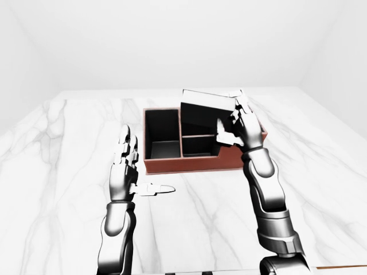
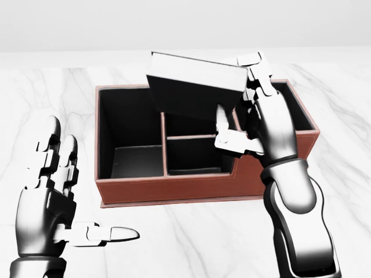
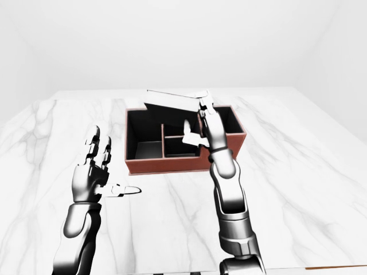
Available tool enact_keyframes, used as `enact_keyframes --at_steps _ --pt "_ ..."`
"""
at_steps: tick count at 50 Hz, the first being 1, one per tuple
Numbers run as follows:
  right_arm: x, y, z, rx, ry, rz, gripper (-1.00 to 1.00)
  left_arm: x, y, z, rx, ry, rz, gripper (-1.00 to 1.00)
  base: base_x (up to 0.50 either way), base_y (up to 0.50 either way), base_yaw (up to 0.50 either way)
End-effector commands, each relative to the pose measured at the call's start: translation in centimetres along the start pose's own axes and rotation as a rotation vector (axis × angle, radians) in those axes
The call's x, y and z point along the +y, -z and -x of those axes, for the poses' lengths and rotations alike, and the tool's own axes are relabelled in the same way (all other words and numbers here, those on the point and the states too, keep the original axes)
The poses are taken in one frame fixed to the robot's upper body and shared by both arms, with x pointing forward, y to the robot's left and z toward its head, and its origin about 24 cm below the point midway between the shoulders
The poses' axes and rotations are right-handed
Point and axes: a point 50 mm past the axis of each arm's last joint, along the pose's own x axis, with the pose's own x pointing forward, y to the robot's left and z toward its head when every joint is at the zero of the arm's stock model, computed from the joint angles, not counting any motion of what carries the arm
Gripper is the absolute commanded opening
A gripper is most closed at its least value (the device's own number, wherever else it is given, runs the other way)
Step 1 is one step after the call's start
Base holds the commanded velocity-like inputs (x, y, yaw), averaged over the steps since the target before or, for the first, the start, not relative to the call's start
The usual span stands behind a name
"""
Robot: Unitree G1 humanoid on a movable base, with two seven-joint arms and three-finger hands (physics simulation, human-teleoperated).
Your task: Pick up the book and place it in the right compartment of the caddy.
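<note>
Where marble table (image 1: 321, 189) lies: caddy (image 2: 174, 188).

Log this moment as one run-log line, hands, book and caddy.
right hand: holds book tilted over caddy | book: not yet in right compartment | left hand: open, empty, above table

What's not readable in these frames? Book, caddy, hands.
- Book: its lower end, head view, is dark against the caddy interior; whether it touches the floor or a divider cannot be told.
- Right compartment floor: head view, hidden by the right hand and book.
- Right hand's fingers behind the book: hidden in all views, so grip contact is unclear.
- Left hand: forearm cut off by the head view's bottom edge.
</note>
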Motion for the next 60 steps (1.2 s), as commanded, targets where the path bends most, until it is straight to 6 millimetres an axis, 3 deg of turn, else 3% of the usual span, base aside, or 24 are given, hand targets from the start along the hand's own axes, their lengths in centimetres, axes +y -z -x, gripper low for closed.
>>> enact_keyframes --at_steps 1,10,42,60 --pt "-2.3 -1.9 0.0 -0.076 0.056 -0.008 -1.0 0.0 0.1 0.0 0.003 0.002 0.006 1.0 0.0 0.0 0.0" --pt "-4.2 -2.5 0.1 -0.095 0.092 0.006 -1.0 0.0 0.2 0.0 0.01 0.003 0.004 1.0 0.0 0.0 0.0" --pt "-6.8 -4.2 2.5 -0.162 0.169 0.027 -1.0 -0.1 0.3 0.1 0.013 0.004 0.003 1.0 0.0 0.0 0.0" --pt "-7.8 -3.3 2.3 -0.123 0.198 0.01 -1.0 -0.1 0.4 0.0 0.017 0.005 0.003 1.0 0.0 0.0 0.0"
